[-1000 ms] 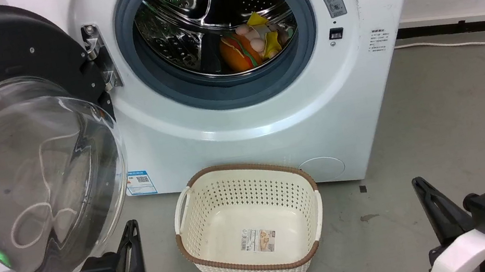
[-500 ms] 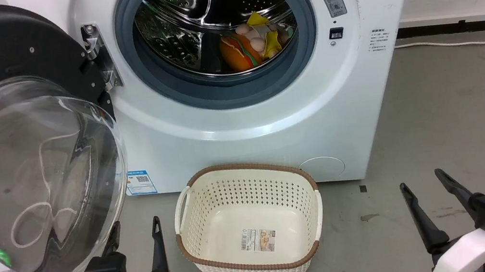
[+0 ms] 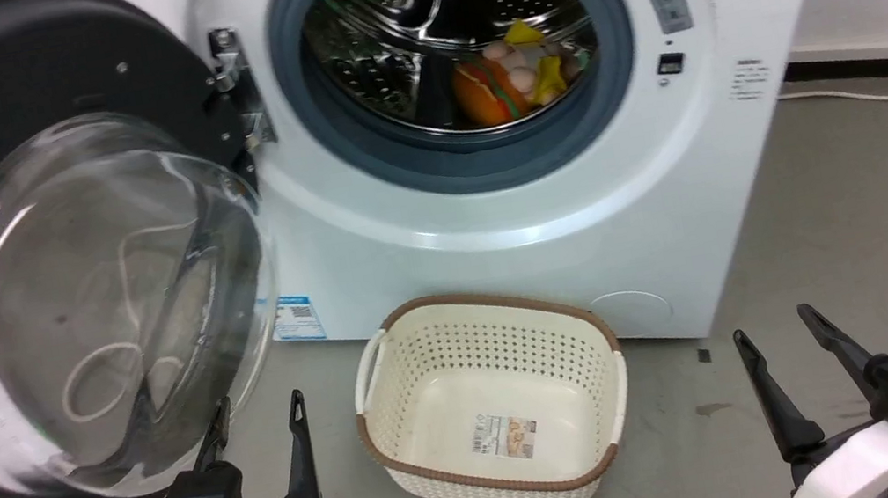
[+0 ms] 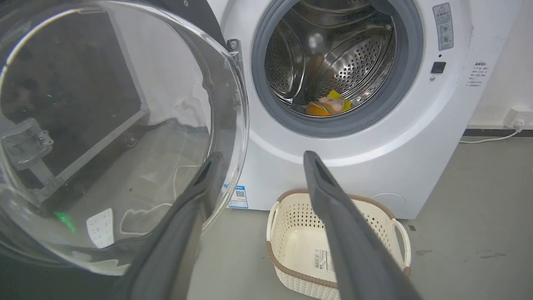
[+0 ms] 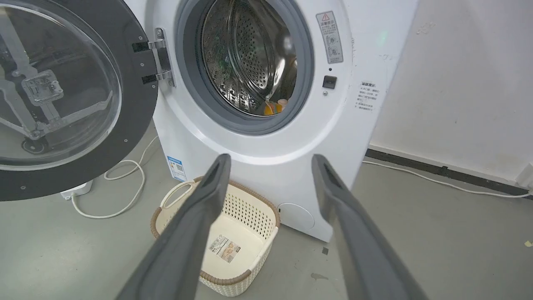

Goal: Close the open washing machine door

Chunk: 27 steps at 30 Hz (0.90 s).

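Observation:
The washing machine door [image 3: 96, 304] stands swung wide open at the left, its black rim around a bulging glass bowl, hinged at its right edge. The white washing machine [image 3: 499, 258] shows its steel drum and grey gasket. My left gripper [image 3: 257, 403] is open well above the floor, just under the bowl's lower right edge. In the left wrist view that gripper [image 4: 263, 156] has one finger in front of the door's [image 4: 116, 125] glass. My right gripper [image 3: 772, 323] is open at the lower right, well away from the door. From the right wrist, the gripper [image 5: 271, 158] points at the machine [image 5: 341, 125].
A cream perforated basket [image 3: 493, 419] stands on the floor between my grippers, just before the machine. Colourful soft toys [image 3: 510, 78] lie in the drum. A white cable [image 5: 125, 191] loops on the floor under the door. A wall [image 5: 458, 83] is right of the machine.
Both grippers went from shut to open. The head camera has since shifted, so the whole scene sits further right and the door looks larger.

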Tool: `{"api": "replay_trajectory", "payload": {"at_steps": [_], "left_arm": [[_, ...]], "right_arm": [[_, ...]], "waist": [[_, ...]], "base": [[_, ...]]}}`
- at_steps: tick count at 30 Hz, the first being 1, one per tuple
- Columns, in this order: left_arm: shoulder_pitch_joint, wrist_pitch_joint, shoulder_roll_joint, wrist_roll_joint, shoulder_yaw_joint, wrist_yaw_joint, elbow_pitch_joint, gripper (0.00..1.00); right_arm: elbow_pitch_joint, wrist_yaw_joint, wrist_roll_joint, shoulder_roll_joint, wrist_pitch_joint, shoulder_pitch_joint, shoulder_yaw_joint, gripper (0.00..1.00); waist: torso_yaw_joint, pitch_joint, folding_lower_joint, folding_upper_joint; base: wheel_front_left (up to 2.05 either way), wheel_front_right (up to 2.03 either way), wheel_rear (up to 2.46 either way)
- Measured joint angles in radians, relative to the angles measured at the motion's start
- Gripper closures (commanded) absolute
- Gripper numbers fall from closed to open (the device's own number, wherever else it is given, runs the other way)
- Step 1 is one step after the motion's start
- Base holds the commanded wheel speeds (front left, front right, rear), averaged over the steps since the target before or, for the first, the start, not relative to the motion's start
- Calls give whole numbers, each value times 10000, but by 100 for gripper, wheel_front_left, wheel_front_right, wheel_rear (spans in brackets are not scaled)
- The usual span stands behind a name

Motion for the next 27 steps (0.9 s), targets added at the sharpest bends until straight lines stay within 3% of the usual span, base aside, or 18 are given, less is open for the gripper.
{"api": "replay_trajectory", "payload": {"at_steps": [27], "left_arm": [[394,-570,176,-2,-117,476,-627,0]], "right_arm": [[313,0,263,-132,-571,-276,1120,0]], "waist": [[1491,140,0,0]], "base": [[-6,-6,-6]]}}
